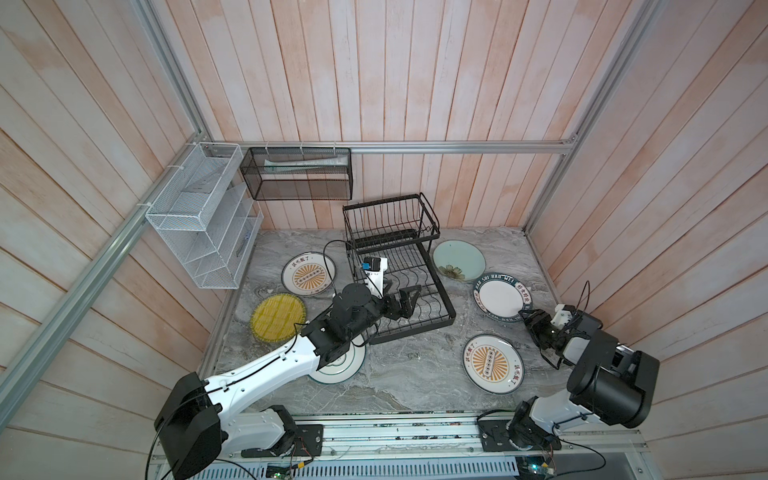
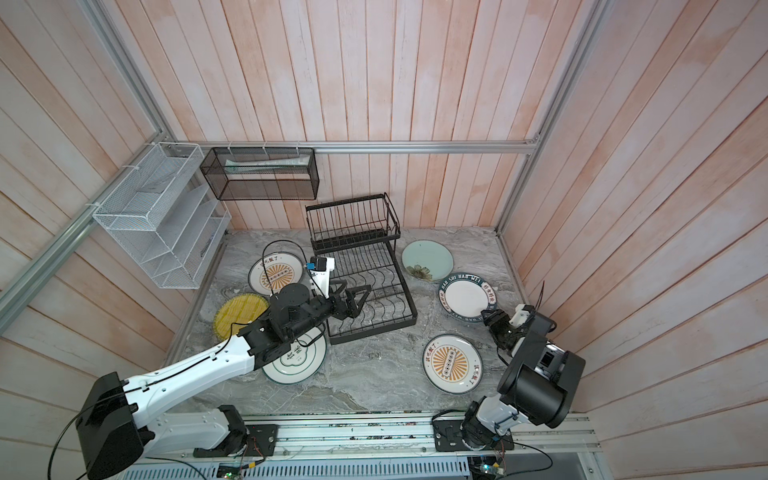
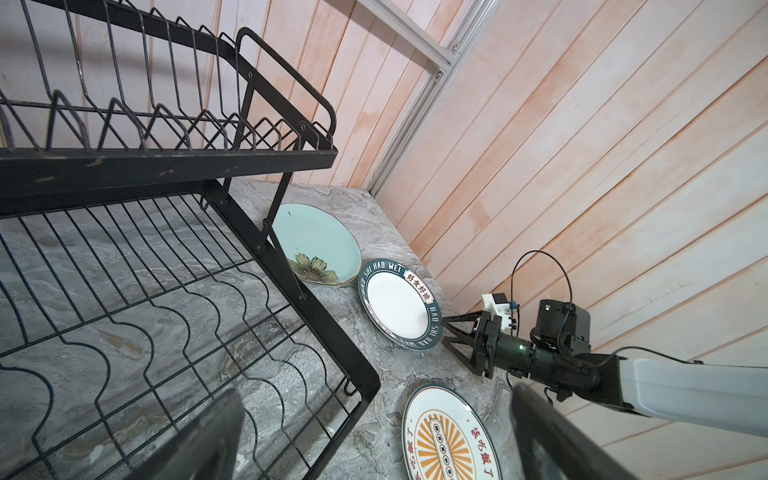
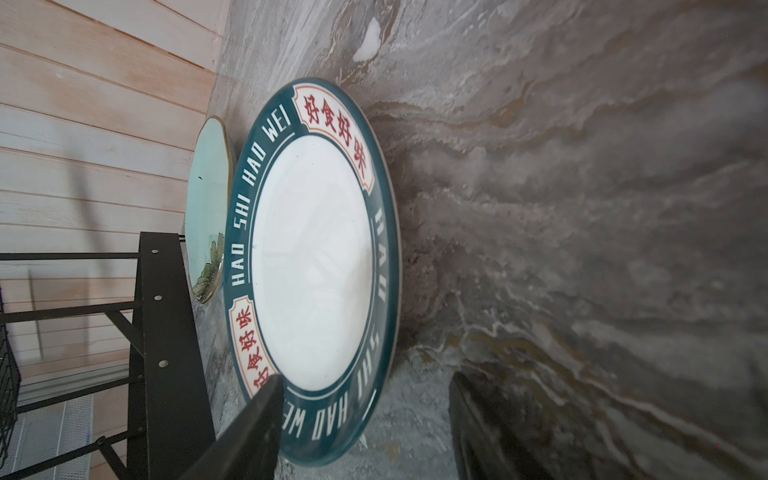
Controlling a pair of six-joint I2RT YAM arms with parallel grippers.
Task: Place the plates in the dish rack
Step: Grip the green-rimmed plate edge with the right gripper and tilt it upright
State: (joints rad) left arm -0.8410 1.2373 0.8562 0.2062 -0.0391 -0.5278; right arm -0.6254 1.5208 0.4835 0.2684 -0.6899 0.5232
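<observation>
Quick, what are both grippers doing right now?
Left gripper: open, empty, over the dish rack lower tray.
Right gripper: open, jaws either side of the lettered plate rim, not clamped.

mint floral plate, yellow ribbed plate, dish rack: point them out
mint floral plate (image 1: 459,261), top view, plain mint centre
yellow ribbed plate (image 1: 277,318), top view, ribbed centre
dish rack (image 1: 390,239), top view, upper basket's front bar

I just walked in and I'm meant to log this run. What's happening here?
The right gripper is at the dark-lettered plate, open jaws straddling its rim, the plate flat on the table. The left gripper hovers open and empty over the lower tray of the dish rack. All six plates lie on the table; the rack holds none.
</observation>
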